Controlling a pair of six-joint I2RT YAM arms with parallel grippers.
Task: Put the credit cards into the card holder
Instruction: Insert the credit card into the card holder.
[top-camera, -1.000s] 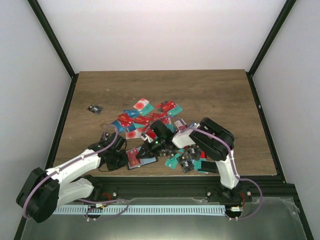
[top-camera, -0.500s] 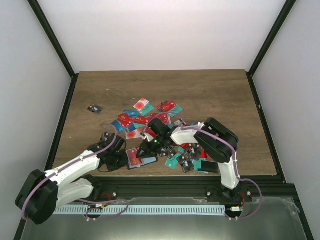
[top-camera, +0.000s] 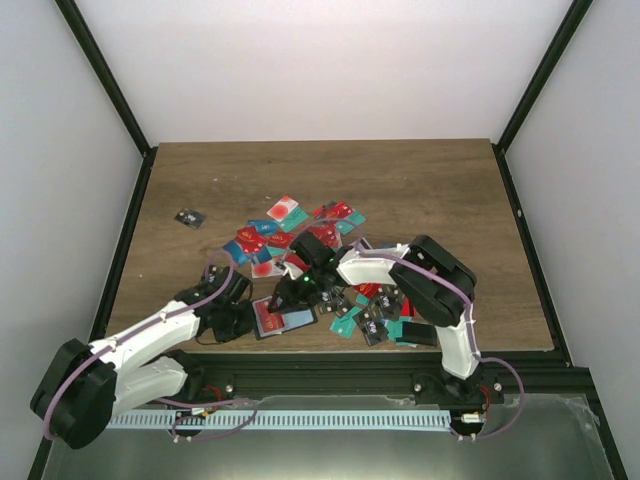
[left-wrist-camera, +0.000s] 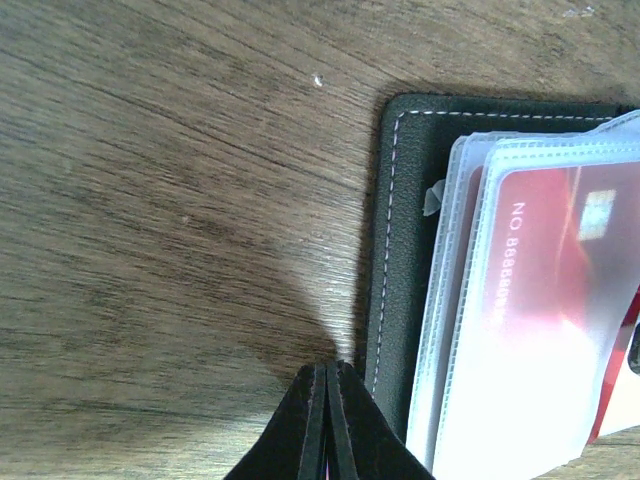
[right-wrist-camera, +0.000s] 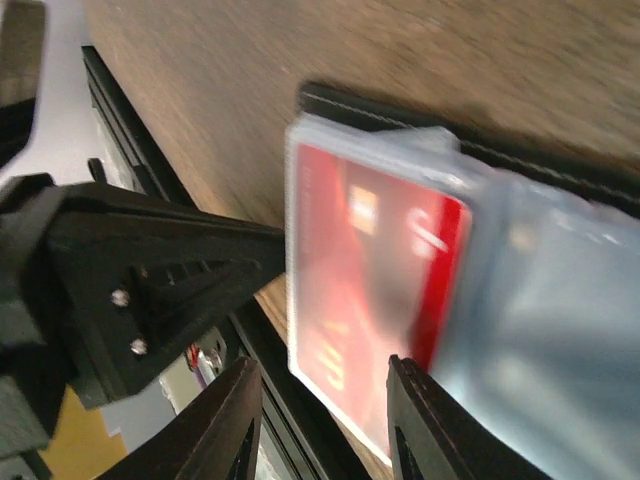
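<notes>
Right pincer (right-wrist-camera: 320, 400) first: a second ago its fingers were pressed together over the wallet, and now they stand spread, with nothing pinched between them. It has also risen slightly, without moving sideways. The left pincer (left-wrist-camera: 327, 380) is unchanged, fingers pressed together, tips down at the wood just beside the wallet's stitched edge; it seems to be steadying that side rather than holding anything, though the wrist view cannot settle that.

The brown wood-grain tabletop (top-camera: 420, 190) carries everything. Across its middle lies the loose heap of thin red, teal and blue plastic credit cards (top-camera: 300, 235), many overlapping, some reaching under the right arm.

The small black bifold card holder (left-wrist-camera: 385, 250) lies open at the near edge, between the two pincers, its stack of grey-clear pockets fanned upward.

One red plastic card with white printed numbers (left-wrist-camera: 560, 260) sits behind the top clear pocket, most of it covered by the film.

The spreading of the right fingers reads as a release: this card looks delivered, though whether it is pushed fully home cannot be told. Plenty of cards wait in the heap, so the task is far from finished.
</notes>
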